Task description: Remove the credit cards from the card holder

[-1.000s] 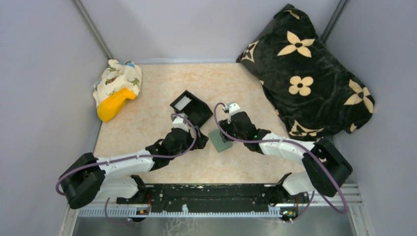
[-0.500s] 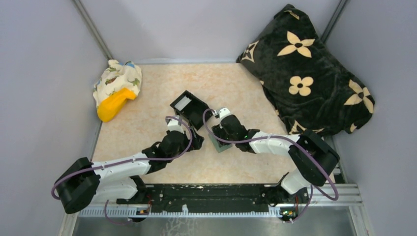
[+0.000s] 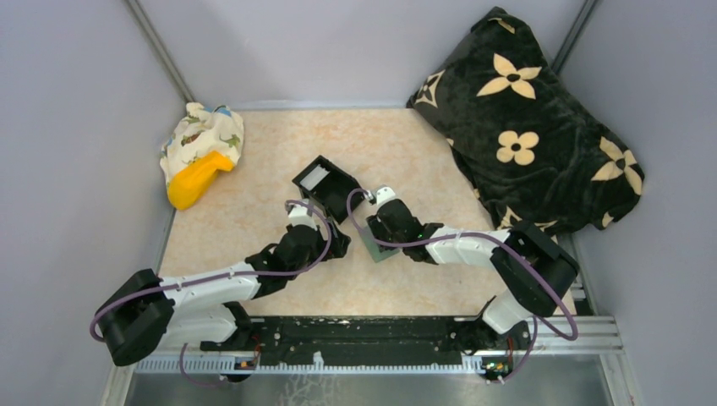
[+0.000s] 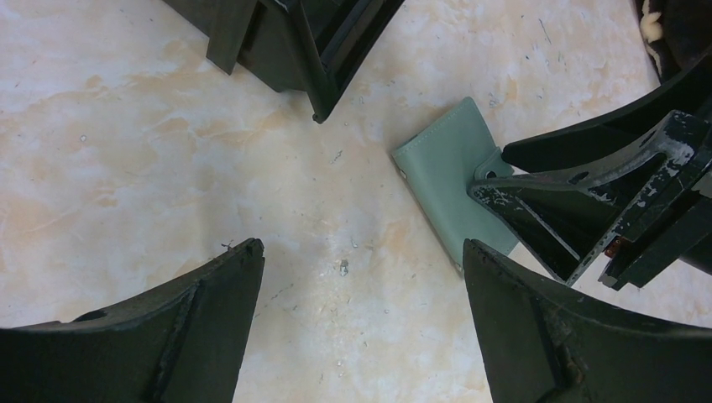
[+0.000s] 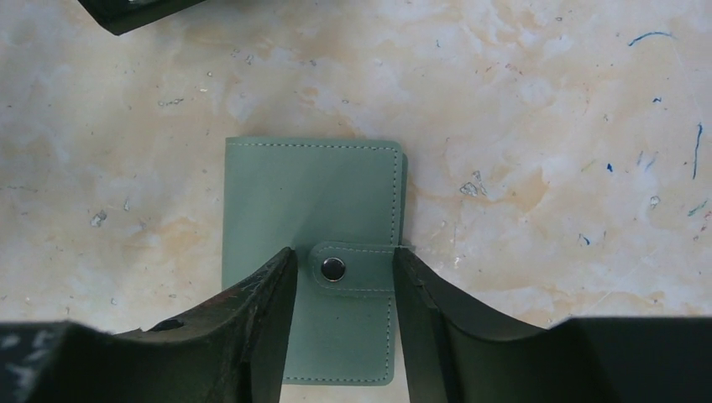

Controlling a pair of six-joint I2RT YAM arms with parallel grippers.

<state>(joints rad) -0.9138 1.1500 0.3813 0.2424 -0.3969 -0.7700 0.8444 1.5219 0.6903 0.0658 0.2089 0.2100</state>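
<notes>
The card holder (image 5: 311, 201) is a sage-green wallet lying flat and closed on the marble-patterned table, its snap tab (image 5: 353, 269) fastened. It also shows in the top view (image 3: 376, 245) and the left wrist view (image 4: 445, 176). No credit cards are visible; the closed wallet hides whatever is inside. My right gripper (image 5: 344, 259) is open and low over the wallet, one finger on each side of the snap tab. In the top view the right gripper (image 3: 378, 224) is over the wallet. My left gripper (image 4: 361, 252) is open and empty above bare table just left of the wallet.
An open black plastic box (image 3: 328, 186) sits just behind both grippers, also in the left wrist view (image 4: 294, 34). A black flower-patterned pillow (image 3: 533, 127) fills the back right. A patterned cloth bundle with a yellow object (image 3: 201, 154) lies at the back left.
My right gripper has moved down onto the wallet, now straddling its snap tab. My left gripper has shifted slightly left, still open.
</notes>
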